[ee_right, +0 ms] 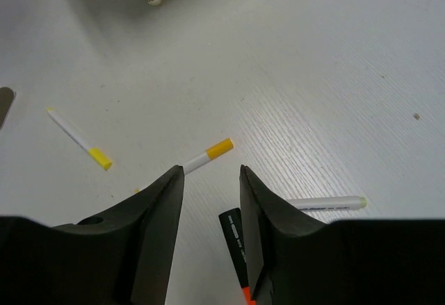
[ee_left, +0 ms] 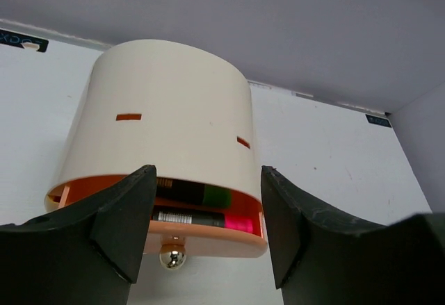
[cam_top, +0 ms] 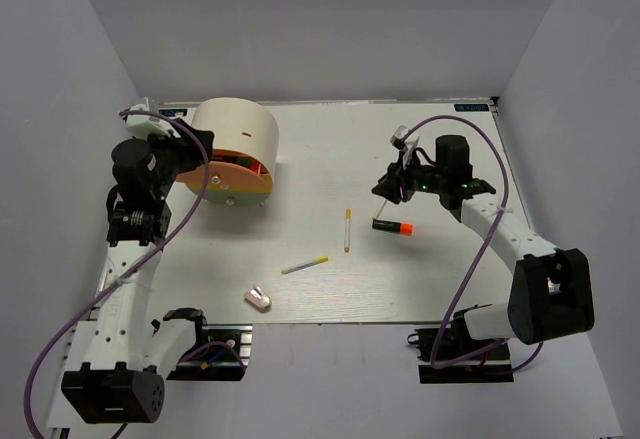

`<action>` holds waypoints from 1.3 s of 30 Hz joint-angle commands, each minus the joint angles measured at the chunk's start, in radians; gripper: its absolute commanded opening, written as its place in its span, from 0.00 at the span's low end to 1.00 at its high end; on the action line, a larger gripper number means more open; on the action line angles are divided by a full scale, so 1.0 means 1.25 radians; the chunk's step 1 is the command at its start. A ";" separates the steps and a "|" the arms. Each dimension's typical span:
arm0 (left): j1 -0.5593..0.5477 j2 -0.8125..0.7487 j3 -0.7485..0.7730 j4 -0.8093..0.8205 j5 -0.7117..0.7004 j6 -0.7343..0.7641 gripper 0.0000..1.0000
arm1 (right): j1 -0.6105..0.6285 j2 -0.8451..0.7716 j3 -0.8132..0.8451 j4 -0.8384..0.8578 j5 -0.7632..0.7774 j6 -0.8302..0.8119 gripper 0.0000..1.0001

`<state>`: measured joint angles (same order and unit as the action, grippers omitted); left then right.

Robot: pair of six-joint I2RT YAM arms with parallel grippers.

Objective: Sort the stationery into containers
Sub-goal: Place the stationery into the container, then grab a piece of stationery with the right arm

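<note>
The cream cylindrical container (cam_top: 237, 129) lies at the back left, its orange face (cam_top: 238, 185) toward the front. In the left wrist view its drawer (ee_left: 208, 239) is pulled out and holds a green-capped marker (ee_left: 203, 196) and a pink-capped marker (ee_left: 215, 219). My left gripper (cam_top: 200, 145) is open and empty, its jaws either side of the drawer (ee_left: 207, 225). My right gripper (cam_top: 387, 191) is partly open (ee_right: 211, 180) well above the table; an orange-capped black marker (cam_top: 394, 226) shows between and under its fingers (ee_right: 235, 246). Two white-and-yellow pens (cam_top: 347, 229) (cam_top: 305, 264) and a pink-white eraser (cam_top: 258, 298) lie on the table.
A slim pale stick (ee_right: 327, 203) shows beside the right finger. The two pens also show in the right wrist view (ee_right: 207, 155) (ee_right: 78, 139). A shiny knob (ee_left: 172, 256) hangs under the drawer front. Grey walls close in the white table (cam_top: 440, 279) on three sides.
</note>
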<state>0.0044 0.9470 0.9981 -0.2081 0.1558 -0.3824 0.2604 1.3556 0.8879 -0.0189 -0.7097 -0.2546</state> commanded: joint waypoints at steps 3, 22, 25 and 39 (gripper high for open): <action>-0.002 -0.067 0.008 -0.057 -0.034 -0.009 0.61 | -0.018 -0.006 0.008 -0.028 0.018 -0.015 0.40; -0.002 -0.302 -0.179 -0.375 -0.026 -0.276 0.79 | 0.004 0.235 0.151 -0.439 0.201 -0.470 0.63; -0.002 -0.311 -0.202 -0.382 -0.026 -0.293 0.79 | 0.024 0.247 0.157 -0.459 0.217 -0.476 0.61; -0.002 -0.343 -0.251 -0.421 -0.026 -0.308 0.79 | 0.113 0.313 0.136 -0.358 0.391 -0.400 0.60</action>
<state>0.0044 0.5331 0.6868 -0.7128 0.1268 -0.7605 0.3935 1.7294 1.0492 -0.5102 -0.3054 -0.7803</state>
